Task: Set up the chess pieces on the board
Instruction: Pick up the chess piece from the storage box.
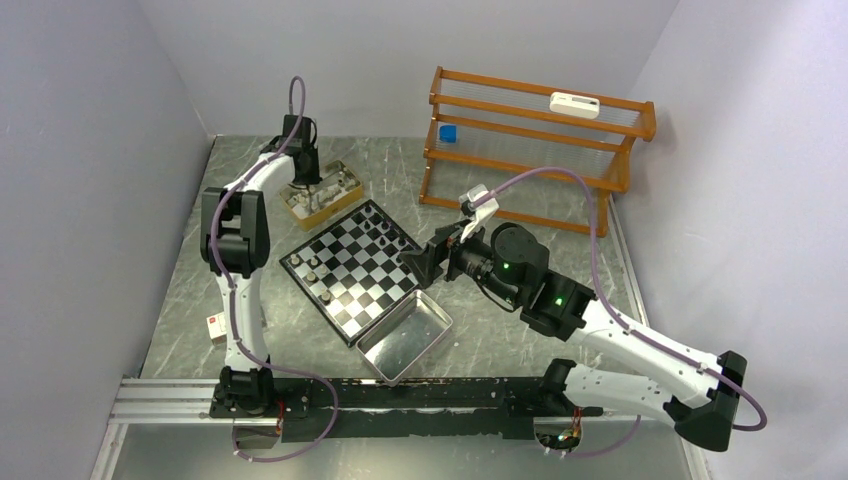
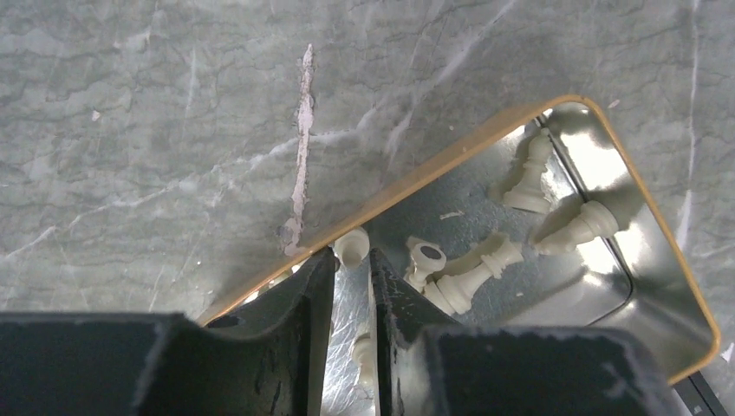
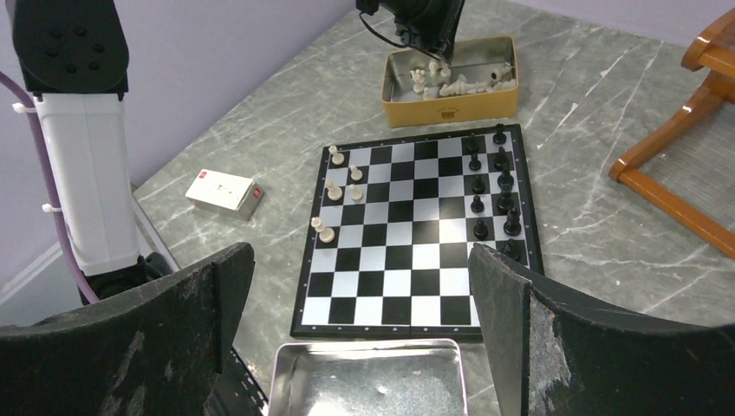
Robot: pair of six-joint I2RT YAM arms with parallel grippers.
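Left claw: your left gripper (image 2: 351, 260) is down inside the gold box (image 2: 451, 160), fingers drawn to a narrow slit.
Left hold: a cream piece (image 2: 351, 245) sits between the fingertips, apparently pinched.
Box contents: more loose cream pieces (image 2: 472, 277) lie on their sides on the shiny floor.
Right claw: your right gripper (image 3: 361, 260) is spread wide with nothing in it, poised over the near edge of the board (image 3: 416, 260).
Board: mid-table, between the arms, with the gold box just beyond its far edge.
Pieces set: black pieces (image 3: 477, 205) stand along one side and several cream pieces (image 3: 334, 191) along the opposite side; the middle squares are bare.
Tray: the metal tray (image 3: 364, 347) lies just beside the board's near edge.
Surroundings: a small white carton (image 3: 224, 192) lies left of the board; a wooden rack (image 1: 535, 140) stands at the back.
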